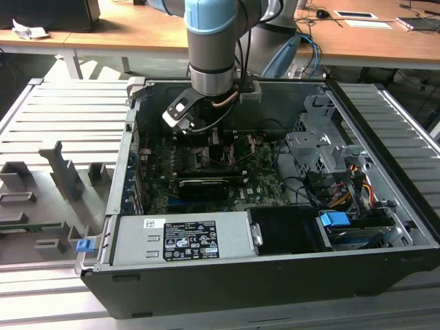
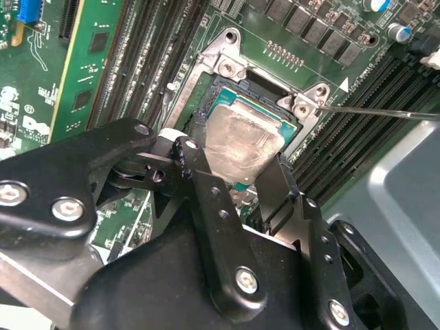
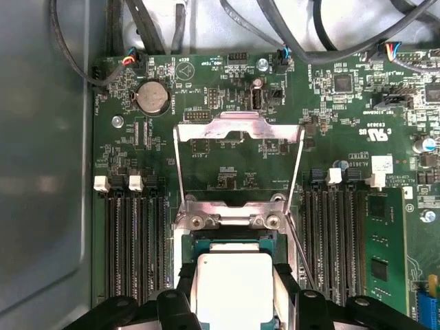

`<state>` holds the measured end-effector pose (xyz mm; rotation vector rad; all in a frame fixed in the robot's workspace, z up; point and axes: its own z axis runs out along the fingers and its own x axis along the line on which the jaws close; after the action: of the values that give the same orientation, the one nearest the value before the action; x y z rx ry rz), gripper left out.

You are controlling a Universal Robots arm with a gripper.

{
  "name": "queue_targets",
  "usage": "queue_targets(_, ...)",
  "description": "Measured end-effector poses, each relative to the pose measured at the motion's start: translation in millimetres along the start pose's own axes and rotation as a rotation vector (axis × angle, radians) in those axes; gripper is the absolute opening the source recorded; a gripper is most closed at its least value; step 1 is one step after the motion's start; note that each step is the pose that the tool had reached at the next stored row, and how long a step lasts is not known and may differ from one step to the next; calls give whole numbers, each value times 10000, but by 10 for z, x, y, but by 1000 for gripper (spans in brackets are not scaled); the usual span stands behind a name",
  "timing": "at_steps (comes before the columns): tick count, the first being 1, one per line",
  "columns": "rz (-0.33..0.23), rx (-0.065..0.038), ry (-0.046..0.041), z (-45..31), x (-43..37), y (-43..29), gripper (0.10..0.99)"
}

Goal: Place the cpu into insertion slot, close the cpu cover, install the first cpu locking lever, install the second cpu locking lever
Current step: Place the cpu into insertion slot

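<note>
Black metal two-finger claw (image 2: 232, 157) was closed on the cpu (image 2: 242, 146), a thin square chip with a dull silver-tan metal face, one finger (image 2: 206, 199) on each of two opposite edges. The cpu sat at the insertion slot (image 3: 234, 245), a small square black socket near the middle of the green motherboard (image 3: 227, 103), between two banks of long black memory slots. Couldn't tell if it was fully seated or just above.

Thin wire locking lever (image 2: 385, 112) stuck out free beside the slot. Just beyond, the cpu cover (image 3: 238, 127), a square silver-grey metal frame plate, stood open at the slot's far edge.

Handling judgement: chip probably light, stiff and smooth-faced, so likely slippery, with fragile contacts underneath. The edge hold looked right. It should be kept level.

In the exterior view, the grey-and-blue arm (image 1: 213, 48) reached into the open black computer case (image 1: 275, 275) on the ribbed grey desk (image 1: 62, 117).
</note>
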<state>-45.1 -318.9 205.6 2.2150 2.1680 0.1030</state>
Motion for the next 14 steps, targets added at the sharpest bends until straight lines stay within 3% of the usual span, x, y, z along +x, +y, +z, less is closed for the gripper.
queue_targets(4, -8, 18, -6, 15, 4, 27, 529)
queue_targets(14, -37, 18, -12, 33, 4, 18, 529)
